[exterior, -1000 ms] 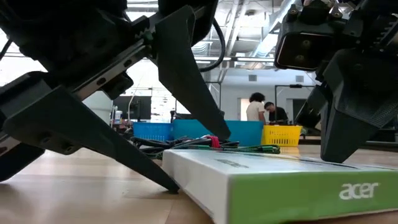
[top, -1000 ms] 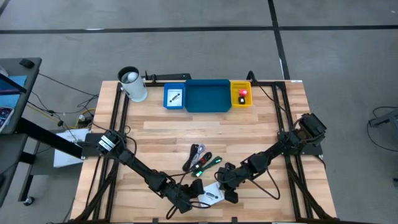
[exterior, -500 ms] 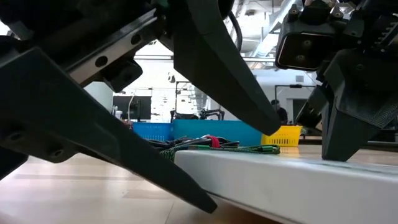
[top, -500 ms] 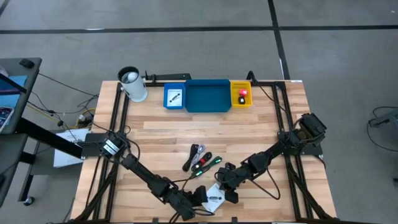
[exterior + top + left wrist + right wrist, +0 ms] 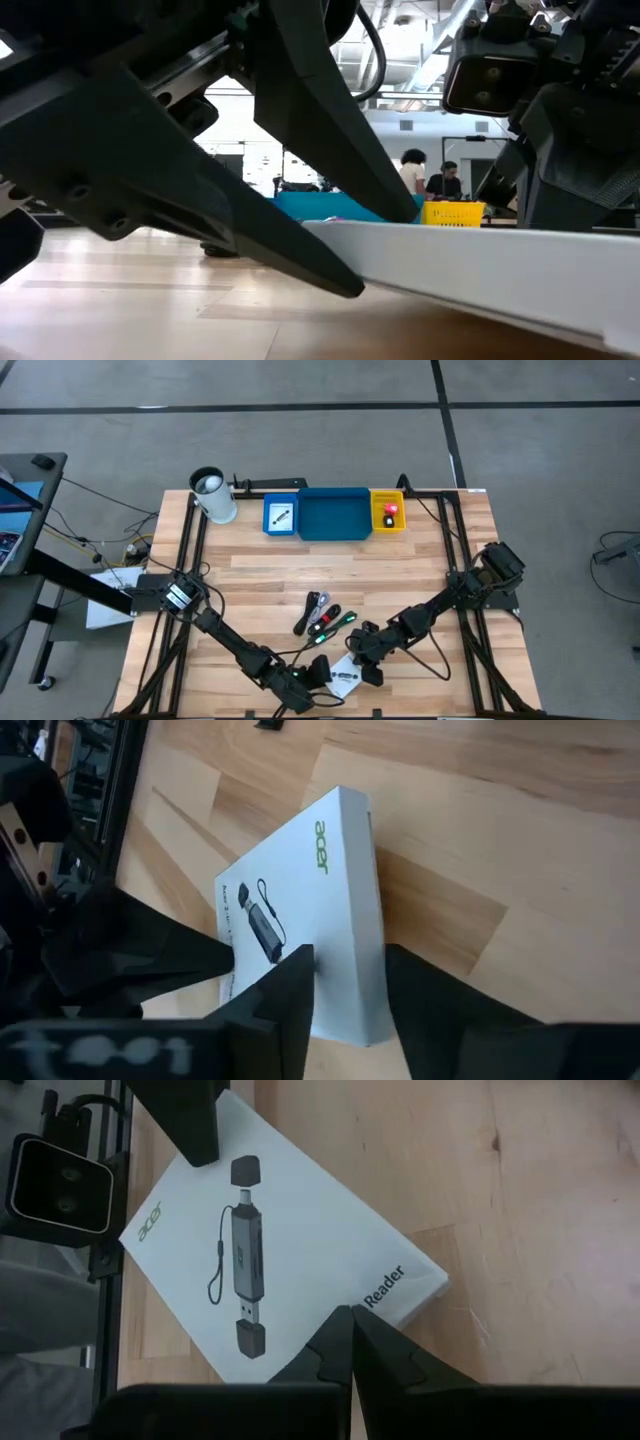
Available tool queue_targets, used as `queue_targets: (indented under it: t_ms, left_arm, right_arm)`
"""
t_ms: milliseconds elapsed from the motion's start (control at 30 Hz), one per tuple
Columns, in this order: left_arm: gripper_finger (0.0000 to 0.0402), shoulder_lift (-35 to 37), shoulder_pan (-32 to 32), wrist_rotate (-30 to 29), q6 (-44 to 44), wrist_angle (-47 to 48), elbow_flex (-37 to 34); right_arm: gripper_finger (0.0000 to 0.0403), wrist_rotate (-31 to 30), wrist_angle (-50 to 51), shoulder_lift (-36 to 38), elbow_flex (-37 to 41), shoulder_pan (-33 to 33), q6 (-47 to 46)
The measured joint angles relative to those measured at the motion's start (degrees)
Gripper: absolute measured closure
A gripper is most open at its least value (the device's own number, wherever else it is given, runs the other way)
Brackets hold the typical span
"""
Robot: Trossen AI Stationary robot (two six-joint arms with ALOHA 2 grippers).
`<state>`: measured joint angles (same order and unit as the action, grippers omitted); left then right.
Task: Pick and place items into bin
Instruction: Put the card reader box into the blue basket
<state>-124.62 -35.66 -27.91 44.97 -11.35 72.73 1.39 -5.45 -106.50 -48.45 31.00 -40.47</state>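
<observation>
A white flat printed packet [image 5: 343, 674] lies near the table's near edge, with its picture of a card reader [image 5: 245, 1255] facing up. My left gripper [image 5: 318, 676] is closing on the packet's left end. My right gripper [image 5: 371, 673] is shut, and its tips [image 5: 350, 1325] stand on the opposite end. Black, red and green cables [image 5: 324, 618] lie in a bundle on the wood beyond the packet. At the far edge stands the tray row: a wide blue tray [image 5: 333, 516], a small blue one [image 5: 281, 517] and a yellow one [image 5: 388, 512] with a red block in it. My left gripper is closing on the packet's left end [image 5: 352, 935] across its thickness, one finger [image 5: 330, 130] over the printed face and the other [image 5: 200, 210] beneath. It comes in low from the table's left. That end sits raised off the wood, so the packet is tilted. My right gripper presses its shut fingertips down on the packet's right edge [image 5: 395, 1285], beside the word "Reader". It slants down from the right, and that end stays on the table.
A white-and-black cup [image 5: 213, 495] stands left of the trays. Bare wood [image 5: 330, 570] lies between the cables and the tray row. Black frame rails [image 5: 190, 550] run along both table sides. People stand in the room far behind the table [image 5: 425, 180].
My left gripper has moved toward the table's right, onto the packet's left end. That end has tipped up off the wood, while the end under my right gripper has stayed down. My right arm has kept still.
</observation>
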Motion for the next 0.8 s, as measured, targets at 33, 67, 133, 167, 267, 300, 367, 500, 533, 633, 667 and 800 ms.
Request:
queue_targets:
  t_ms: [33, 67, 133, 167, 267, 300, 367, 500, 533, 633, 667, 800]
  left_arm:
    - [0.0295, 0.0, 0.0, 0.0, 0.0, 0.0, 0.0]
    - [0.0301, 0.0, 0.0, -0.4, 0.0, 0.0, 0.0]
    - [0.0315, 0.0, 0.0, -1.5, 0.0, -0.1, 0.0]
    - [0.0321, 0.0, 0.0, -2.0, 0.0, -0.1, 0.0]
    - [0.0338, 0.0, -0.1, -3.2, 0.0, -0.2, 0.0]
    - [0.0343, 0.0, -0.1, -3.6, 0.0, -0.2, 0.0]
    - [0.0352, 0.0, -0.1, -4.5, 0.0, -0.2, 0.0]
    - [0.0365, 0.0, -0.2, -5.9, 0.0, 0.2, 0.4]
    - [0.0369, 0.0, -0.2, -6.3, 0.0, 0.6, 0.8]
    - [0.0376, -0.2, -0.3, -7.0, 0.1, 1.3, 1.8]
    - [0.0376, -0.3, -0.3, -7.2, 0.1, 1.3, 2.0]
    - [0.038, -0.3, -0.3, -8.1, 0.1, 1.2, 2.2]
  right_arm:
    - [0.0403, 0.0, 0.0, 0.0, 0.0, 0.0, 0.0]
    - [0.0403, 0.0, 0.0, 0.0, 0.0, 0.0, 0.0]
    - [0.0403, 0.0, -0.1, 0.1, 0.0, 0.0, 0.0]
    - [0.0403, 0.0, -0.2, 0.1, 0.0, 0.0, 0.0]
    - [0.0403, 0.0, -0.5, 0.1, 0.0, 0.0, 0.0]
    - [0.0403, 0.0, -0.5, 0.1, 0.0, 0.0, 0.0]
    - [0.0403, 0.0, -0.5, 0.1, 0.0, 0.0, 0.0]
    - [0.0403, 0.1, -0.6, 0.1, 0.0, 0.0, 0.0]
    - [0.0403, 0.1, -0.6, 0.1, 0.0, 0.0, 0.0]
    - [0.0403, 0.1, -0.4, 0.4, 0.0, 0.0, 0.0]
    - [0.0403, 0.1, -0.3, 0.7, 0.1, 0.0, 0.0]
    - [0.0403, 0.0, 1.1, 2.3, 0.2, -0.4, 1.0]
